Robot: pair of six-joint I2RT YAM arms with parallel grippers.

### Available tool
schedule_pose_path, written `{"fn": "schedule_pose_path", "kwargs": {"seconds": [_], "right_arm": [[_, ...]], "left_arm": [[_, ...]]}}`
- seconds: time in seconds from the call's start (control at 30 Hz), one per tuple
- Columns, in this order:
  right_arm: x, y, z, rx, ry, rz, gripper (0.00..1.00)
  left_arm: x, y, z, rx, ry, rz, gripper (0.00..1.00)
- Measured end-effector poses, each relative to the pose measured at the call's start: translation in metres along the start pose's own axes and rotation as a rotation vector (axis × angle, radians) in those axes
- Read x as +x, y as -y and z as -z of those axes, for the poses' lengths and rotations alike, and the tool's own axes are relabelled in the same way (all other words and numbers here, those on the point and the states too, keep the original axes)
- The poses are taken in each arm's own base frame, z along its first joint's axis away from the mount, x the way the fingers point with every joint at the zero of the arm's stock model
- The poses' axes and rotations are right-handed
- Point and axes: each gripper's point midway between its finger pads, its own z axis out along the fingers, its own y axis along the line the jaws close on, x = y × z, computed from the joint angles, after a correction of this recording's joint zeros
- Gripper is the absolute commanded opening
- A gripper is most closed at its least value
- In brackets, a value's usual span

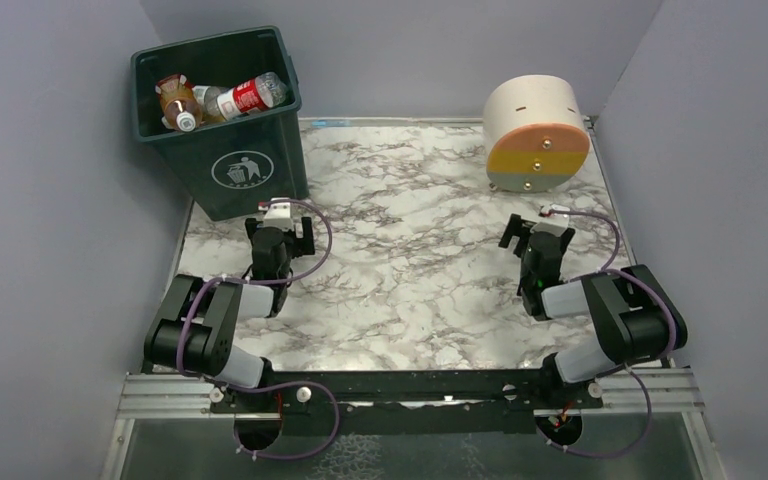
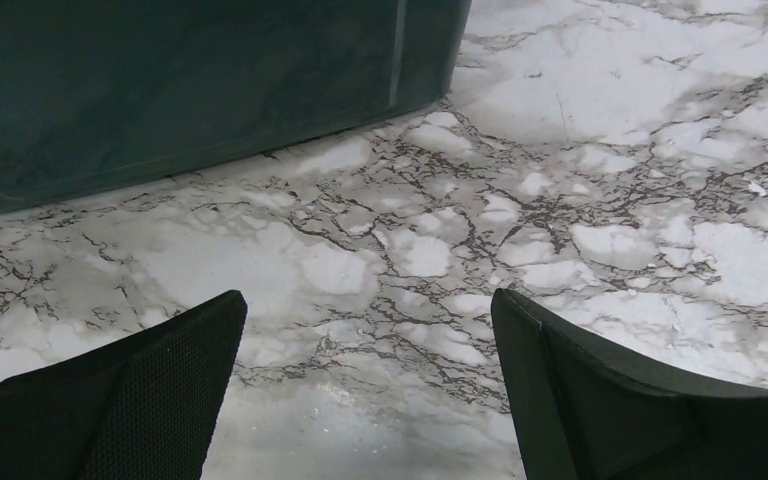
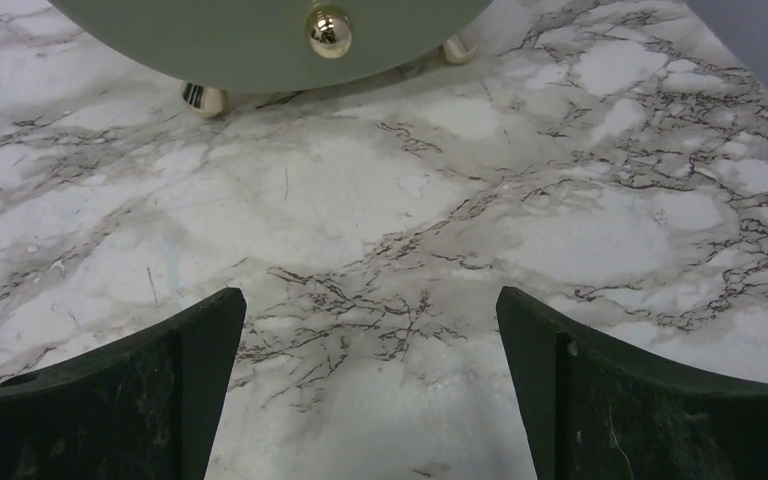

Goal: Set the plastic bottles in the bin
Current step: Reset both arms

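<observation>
**Item 1, worktop** (image 1: 410, 270): marbled white slab that carries everything below.

**Item 2, bin** (image 1: 240, 175): dark green, with a litter symbol on its front, standing upright at the far left corner. The left wrist view shows its lower wall just beyond the fingers.

**Item 3, cream cylinder** (image 1: 532, 112): lies on its side at the far right, its striped face towards me. It is not part of the job.

**Item 4, left arm** (image 1: 200, 330) and **right arm** (image 1: 620, 320): both are folded low at the near edge, forearms reaching forward and wrists pitched down at the worktop.

**Item 5, left gripper** (image 1: 280, 236): sits just near of the bin, jaws spread fully wide, with only bare marble between them.

**Item 6, right gripper** (image 1: 538, 242): sits near the cylinder, jaws equally wide and holding nothing.

**Item 7, plastic bottles** (image 1: 222, 100): every one I can see lies inside the bin, among them a red-labelled bottle (image 1: 252, 96) and an amber bottle (image 1: 174, 98).

**Step in hand:** I judge the loading finished, or all but finished.

**Next move:** I would scan the worktop edges and behind the bin for a stray bottle. If none turns up, I would leave both arms parked.
</observation>
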Motion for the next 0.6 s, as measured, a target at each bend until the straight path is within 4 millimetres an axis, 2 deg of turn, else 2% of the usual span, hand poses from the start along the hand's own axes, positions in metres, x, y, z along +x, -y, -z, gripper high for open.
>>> {"fn": "schedule_pose_path", "kwargs": {"seconds": [0.13,0.3,0.43,0.6], "right_arm": [[-0.006,-0.004,-0.009,-0.007,0.015,0.021,0.99],[-0.013,-0.016,-0.006,-0.092,0.056,0.050,1.00],[-0.010,-0.028,0.002,-0.188,0.078,0.084,1.00],[0.000,-0.038,0.003,-0.258,0.075,0.124,0.99]], "left_arm": [[0.008,-0.002,-0.003,-0.004,-0.018,-0.017,0.99],[0.005,-0.002,-0.004,-0.001,-0.003,-0.034,0.99],[0.004,0.000,-0.004,0.009,0.000,-0.040,0.99],[-0.001,0.001,0.008,0.033,0.054,-0.040,0.99]]}}
